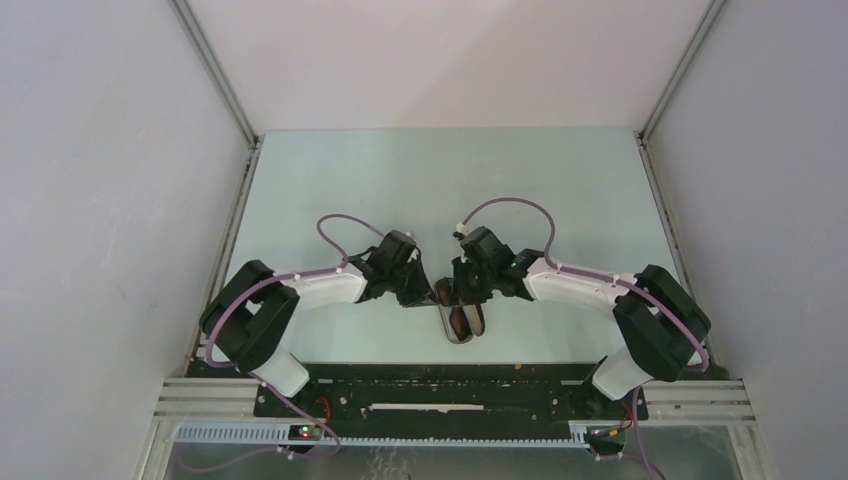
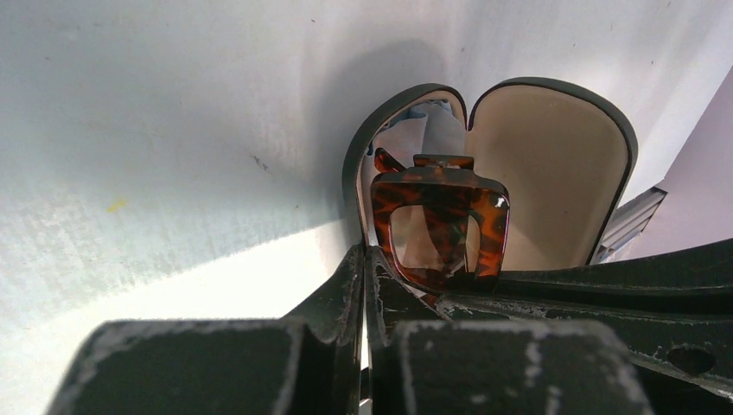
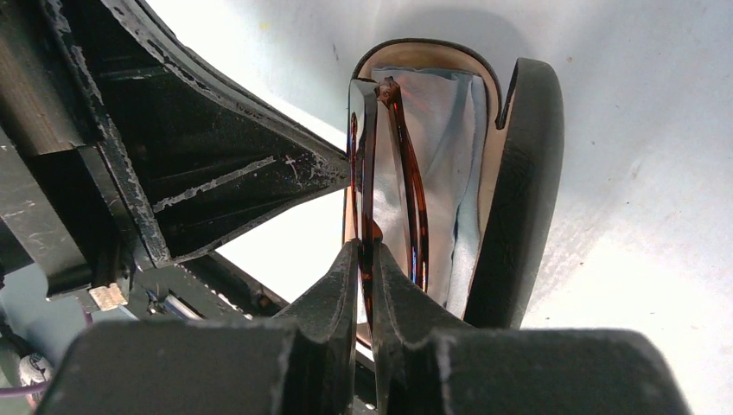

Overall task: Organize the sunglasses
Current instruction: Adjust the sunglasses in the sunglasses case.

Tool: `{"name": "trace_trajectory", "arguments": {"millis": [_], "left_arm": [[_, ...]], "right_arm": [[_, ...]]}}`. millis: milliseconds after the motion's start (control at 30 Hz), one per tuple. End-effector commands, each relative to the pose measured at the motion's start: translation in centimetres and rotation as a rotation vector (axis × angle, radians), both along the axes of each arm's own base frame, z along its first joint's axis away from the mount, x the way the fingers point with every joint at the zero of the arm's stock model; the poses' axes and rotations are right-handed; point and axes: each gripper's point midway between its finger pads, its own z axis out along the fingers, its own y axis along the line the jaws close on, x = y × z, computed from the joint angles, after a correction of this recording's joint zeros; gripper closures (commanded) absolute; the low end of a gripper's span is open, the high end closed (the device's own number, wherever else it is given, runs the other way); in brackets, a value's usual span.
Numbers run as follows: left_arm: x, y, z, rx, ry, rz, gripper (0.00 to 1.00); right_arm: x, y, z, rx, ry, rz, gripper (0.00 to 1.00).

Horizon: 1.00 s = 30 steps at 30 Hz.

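The brown tortoise sunglasses [image 2: 441, 226] are folded and stand on edge over the open black case [image 2: 553, 147] with tan lining. My right gripper [image 3: 365, 252] is shut on the frame's edge [image 3: 367, 199], holding the pair just over the case's lower half [image 3: 432, 60]. My left gripper [image 2: 366, 255] is shut, its tips at the case's near rim and seemingly pinching it. In the top view both grippers [image 1: 425, 293] [image 1: 458, 290] meet over the case [image 1: 463, 326] near the table's front middle; the sunglasses [image 1: 445, 293] show between them.
A pale grey-blue cloth [image 3: 445, 130] lies inside the case under the sunglasses. The case's lid [image 3: 523, 190] stands open on the right. The pale green table [image 1: 450, 190] is walled in by white panels on three sides.
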Motion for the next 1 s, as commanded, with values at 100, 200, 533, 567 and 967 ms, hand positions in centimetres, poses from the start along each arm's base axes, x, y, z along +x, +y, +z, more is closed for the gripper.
{"name": "trace_trajectory", "arguments": {"millis": [100,200,533,567,967], "left_arm": [[1.0,-1.1,1.5,-0.036,-0.036,-0.012,0.96],[1.0,-1.1,1.4,-0.034,-0.037,-0.010,0.96],[0.9,-1.0,1.3,-0.032,-0.035,-0.011,0.96],[0.9,-1.1,1.4,-0.034,-0.037,-0.010,0.96],[0.9,-1.0,1.4,-0.036,-0.038,-0.009,0.96]], "right_arm": [[0.2,0.5,0.5,0.051,0.027,-0.044,0.86],[0.2,0.2,-0.1,0.034,0.043,-0.075,0.86],[0.0,0.4,-0.6,0.042,0.081,-0.157,0.88],[0.0,0.4,-0.7,0.042,0.082,-0.158,0.88],[-0.2,-0.1,-0.8,-0.020,0.026,-0.172,0.70]]}}
